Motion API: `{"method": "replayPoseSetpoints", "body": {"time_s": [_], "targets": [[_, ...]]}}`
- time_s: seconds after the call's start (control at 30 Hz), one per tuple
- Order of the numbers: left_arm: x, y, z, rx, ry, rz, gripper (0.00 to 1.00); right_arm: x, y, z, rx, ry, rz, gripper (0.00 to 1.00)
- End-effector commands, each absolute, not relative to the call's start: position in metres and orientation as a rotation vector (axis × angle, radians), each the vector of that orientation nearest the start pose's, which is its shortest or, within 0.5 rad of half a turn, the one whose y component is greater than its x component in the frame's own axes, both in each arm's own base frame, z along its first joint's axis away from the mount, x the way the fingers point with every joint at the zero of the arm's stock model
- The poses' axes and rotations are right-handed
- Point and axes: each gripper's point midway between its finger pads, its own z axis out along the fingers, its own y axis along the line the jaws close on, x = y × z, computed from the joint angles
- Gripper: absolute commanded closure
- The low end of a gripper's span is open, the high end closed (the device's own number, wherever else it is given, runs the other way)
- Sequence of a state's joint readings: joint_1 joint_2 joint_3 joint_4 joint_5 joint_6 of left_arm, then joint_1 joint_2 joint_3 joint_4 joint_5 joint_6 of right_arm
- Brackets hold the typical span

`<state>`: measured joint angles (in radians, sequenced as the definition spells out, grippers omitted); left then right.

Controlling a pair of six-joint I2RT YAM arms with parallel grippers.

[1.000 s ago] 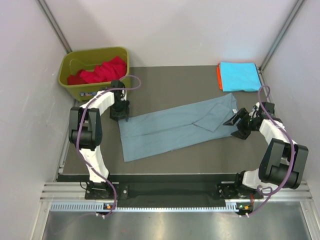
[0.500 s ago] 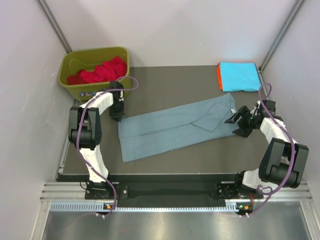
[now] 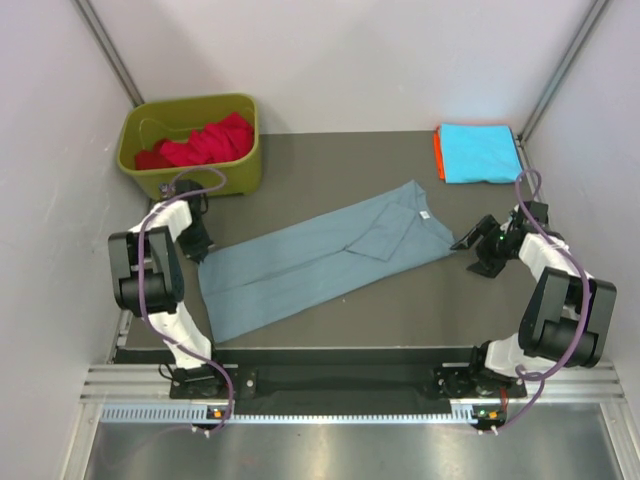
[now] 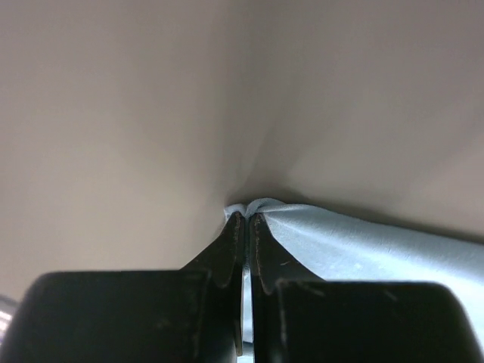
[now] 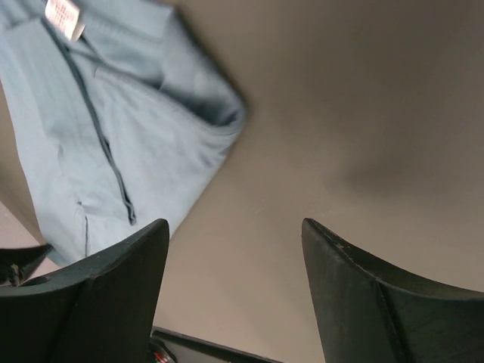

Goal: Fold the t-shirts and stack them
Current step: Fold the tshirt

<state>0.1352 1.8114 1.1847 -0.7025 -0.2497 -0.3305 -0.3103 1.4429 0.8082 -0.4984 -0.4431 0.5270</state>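
A dusty grey-blue t-shirt [image 3: 320, 258] lies folded into a long strip, slanting across the dark mat, its neck label [image 3: 424, 214] at the right end. My left gripper [image 3: 203, 252] is shut on the strip's far left corner; in the left wrist view its fingertips [image 4: 243, 215] pinch a small fold of the blue cloth [image 4: 363, 249]. My right gripper [image 3: 470, 256] stands open just right of the shirt, touching nothing. In the right wrist view it [image 5: 234, 223] hovers over bare mat, with the shirt [image 5: 113, 121] up left. A folded cyan t-shirt [image 3: 480, 152] lies on an orange one [image 3: 437, 155].
An olive-green bin [image 3: 185, 105] at the back left holds a crumpled red t-shirt [image 3: 200, 140]. Grey walls close in on the left, right and back. The mat's [image 3: 330, 160] front edge runs just ahead of the arm bases.
My left gripper has shut on the shirt's left corner and dragged it left and toward the near edge. The whole strip slid left, away from the right gripper, which stays open in place.
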Motion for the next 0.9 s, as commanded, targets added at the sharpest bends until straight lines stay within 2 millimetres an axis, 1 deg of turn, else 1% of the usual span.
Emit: {"method": "replayPoseSetpoints", "body": {"time_s": [0.0, 0.07, 0.17, 0.2, 0.23, 0.3, 0.33, 0.37, 0.4, 0.43, 0.47, 0.5, 0.53, 0.63, 0.7, 0.73, 0.77, 0.8, 0.83, 0.87], "targets": [[0.303, 0.100, 0.032, -0.894, 2.709, 0.400, 1.00, 0.315, 0.004, 0.066, 0.926, 2.444, 0.688, 0.30], [0.299, 0.106, 0.035, -0.950, 2.675, 0.399, 1.00, 0.321, 0.010, 0.066, 0.907, 2.430, 0.717, 0.33], [0.294, 0.109, 0.042, -0.990, 2.634, 0.375, 1.00, 0.337, 0.027, 0.069, 0.816, 2.410, 0.744, 0.35], [0.295, 0.109, 0.042, -0.993, 2.632, 0.362, 1.00, 0.339, 0.032, 0.068, 0.807, 2.411, 0.755, 0.36], [0.298, 0.102, 0.043, -0.985, 2.639, 0.312, 0.96, 0.340, 0.036, 0.066, 0.820, 2.416, 0.768, 0.37], [0.300, 0.098, 0.046, -0.970, 2.636, 0.265, 0.85, 0.344, 0.042, 0.063, 0.818, 2.406, 0.771, 0.40], [0.303, 0.095, 0.048, -0.964, 2.628, 0.232, 0.79, 0.345, 0.042, 0.062, 0.827, 2.399, 0.768, 0.42], [0.304, 0.094, 0.054, -0.958, 2.607, 0.218, 0.70, 0.346, 0.043, 0.059, 0.826, 2.387, 0.768, 0.44], [0.305, 0.093, 0.056, -0.952, 2.596, 0.207, 0.65, 0.346, 0.042, 0.056, 0.843, 2.382, 0.759, 0.46], [0.305, 0.092, 0.059, -0.951, 2.588, 0.196, 0.63, 0.346, 0.041, 0.054, 0.846, 2.380, 0.750, 0.51], [0.306, 0.093, 0.067, -0.950, 2.564, 0.196, 0.56, 0.348, 0.041, 0.053, 0.837, 2.371, 0.746, 0.53], [0.306, 0.093, 0.069, -0.953, 2.557, 0.196, 0.55, 0.349, 0.040, 0.051, 0.843, 2.370, 0.746, 0.54], [0.305, 0.092, 0.072, -0.950, 2.552, 0.193, 0.54, 0.349, 0.041, 0.048, 0.843, 2.373, 0.746, 0.58], [0.308, 0.086, 0.081, -0.952, 2.533, 0.135, 0.52, 0.353, 0.041, 0.043, 0.835, 2.379, 0.743, 0.60], [0.314, 0.076, 0.087, -0.939, 2.518, 0.053, 0.45, 0.357, 0.041, 0.042, 0.815, 2.373, 0.731, 0.60], [0.316, 0.072, 0.088, -0.925, 2.517, 0.018, 0.40, 0.358, 0.041, 0.040, 0.814, 2.376, 0.732, 0.60], [0.320, 0.069, 0.094, -0.907, 2.496, -0.019, 0.38, 0.360, 0.042, 0.041, 0.803, 2.372, 0.732, 0.60], [0.325, 0.057, 0.098, -0.877, 2.494, -0.112, 0.35, 0.361, 0.042, 0.040, 0.799, 2.374, 0.720, 0.60], [0.327, 0.053, 0.103, -0.860, 2.480, -0.142, 0.35, 0.362, 0.042, 0.037, 0.801, 2.384, 0.712, 0.59], [0.328, 0.048, 0.111, -0.833, 2.453, -0.178, 0.37, 0.362, 0.043, 0.035, 0.798, 2.388, 0.707, 0.60]]}}
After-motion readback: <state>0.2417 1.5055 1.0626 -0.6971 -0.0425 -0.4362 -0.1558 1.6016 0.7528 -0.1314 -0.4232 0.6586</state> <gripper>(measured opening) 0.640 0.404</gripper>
